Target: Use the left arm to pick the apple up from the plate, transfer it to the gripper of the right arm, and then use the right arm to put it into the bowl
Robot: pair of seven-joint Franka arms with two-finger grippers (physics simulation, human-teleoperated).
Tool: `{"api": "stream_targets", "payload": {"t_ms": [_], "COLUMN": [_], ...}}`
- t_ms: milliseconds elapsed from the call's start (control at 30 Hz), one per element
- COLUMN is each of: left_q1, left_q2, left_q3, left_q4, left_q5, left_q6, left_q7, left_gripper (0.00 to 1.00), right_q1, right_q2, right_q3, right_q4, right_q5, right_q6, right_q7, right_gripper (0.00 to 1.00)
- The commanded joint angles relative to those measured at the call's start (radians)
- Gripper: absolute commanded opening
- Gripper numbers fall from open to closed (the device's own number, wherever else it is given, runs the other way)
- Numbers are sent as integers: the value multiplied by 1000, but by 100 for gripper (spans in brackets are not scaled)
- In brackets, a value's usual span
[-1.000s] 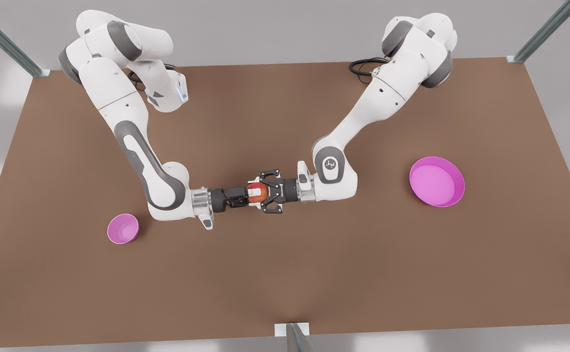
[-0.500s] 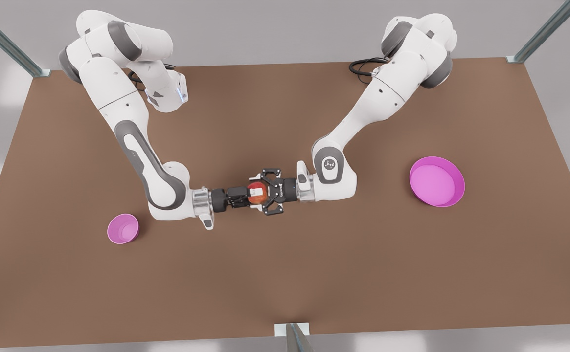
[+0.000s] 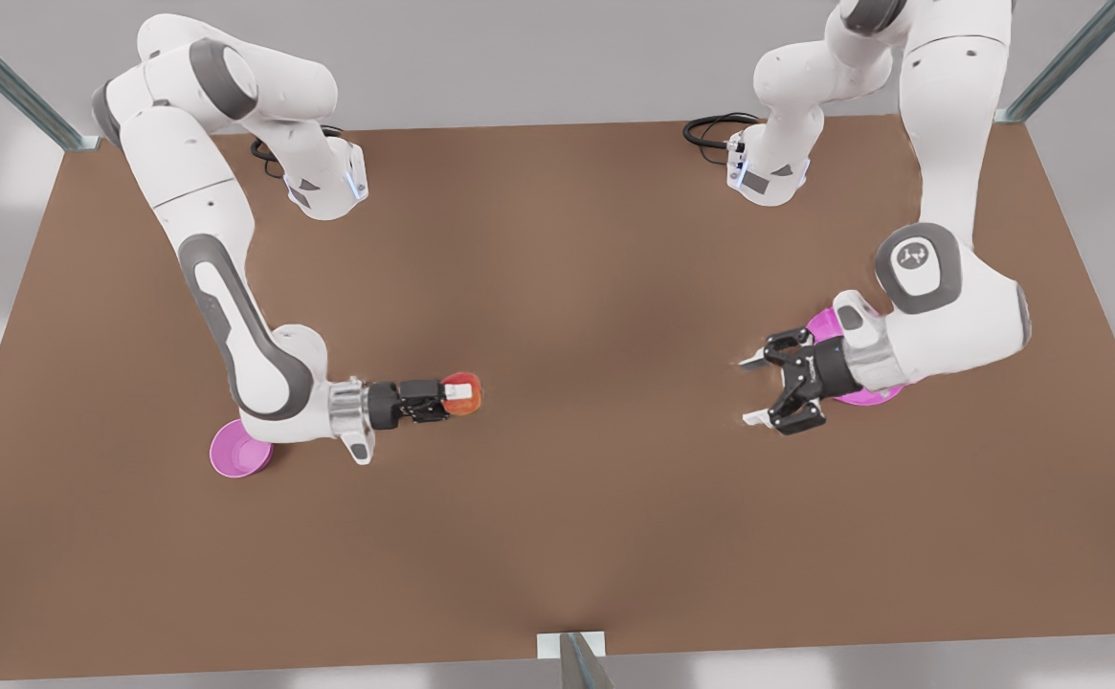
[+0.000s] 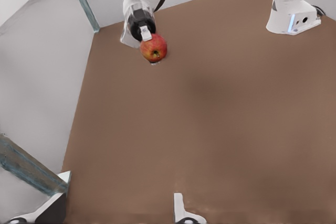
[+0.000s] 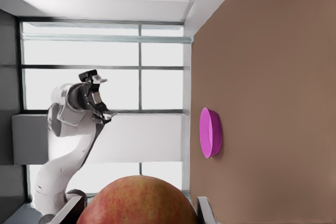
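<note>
Now the right gripper (image 3: 459,393), slim and black, is clamped on the apple (image 3: 464,393), holding it above the bare brown table (image 3: 557,536) toward the front view's left. Seen from the right wrist, the apple (image 5: 137,201) sits close between the fingers (image 5: 203,209). Just behind that arm's elbow the small pink bowl (image 3: 236,448) stands on the table, partly covered by the arm. Well apart, toward the front view's right, the left gripper (image 3: 754,390) hangs with its wide linkage claw spread open and nothing in it, its white fingertips (image 3: 755,417) pointing across at the apple. The pink plate (image 3: 861,395) lies behind it, mostly hidden by the left arm's wrist. Farther back, black cables (image 3: 707,129) lie at the table's far edge.
</note>
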Motion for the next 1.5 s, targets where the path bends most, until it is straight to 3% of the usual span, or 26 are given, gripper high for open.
{"api": "stream_targets", "payload": {"t_ms": [0,67,100,167,200,233,300,400,633,733,1100,1467], "left_q1": [7,7,9,10,-43,-209,-215,-214,-214,-212,-212,-209], "left_q2": [-16,-16,-28,-54,-115,-152,-266,-197,-186,-186,-189,-190], "left_q3": [40,39,43,86,176,348,350,350,350,350,350,350], "left_q4": [166,270,309,333,320,252,22,148,154,154,154,154], "left_q5": [610,745,749,751,742,739,690,688,686,686,683,683], "left_q6": [-535,-734,-728,-696,-617,-532,-357,-454,-466,-466,-487,-494], "left_q7": [-804,-1157,-1495,-1812,-1854,-1883,-1892,-1892,-1892,-1892,-1890,-1889], "left_gripper": [100,100,99,99,100,100,100,100,100,100,100,100], "right_q1": [-51,-101,-134,-197,-231,-262,-277,-277,-279,-277,-219,-217], "right_q2": [-2,1,3,12,15,29,77,175,297,311,314,319], "right_q3": [-1,-7,-10,-12,-15,-15,-70,-167,-345,-374,-372,-374], "right_q4": [11,23,24,69,95,123,218,382,598,661,653,643], "right_q5": [-89,-135,-173,-264,-299,-330,-382,-440,-456,-523,-759,-818], "right_q6": [-112,-159,-187,-263,-305,-352,-457,-630,-825,-810,-438,-342], "right_q7": [64,73,72,84,104,119,119,119,49,1,-112,-165], "right_gripper": [73,73,73,73,73,73,73,73,73,73,73,75]}}
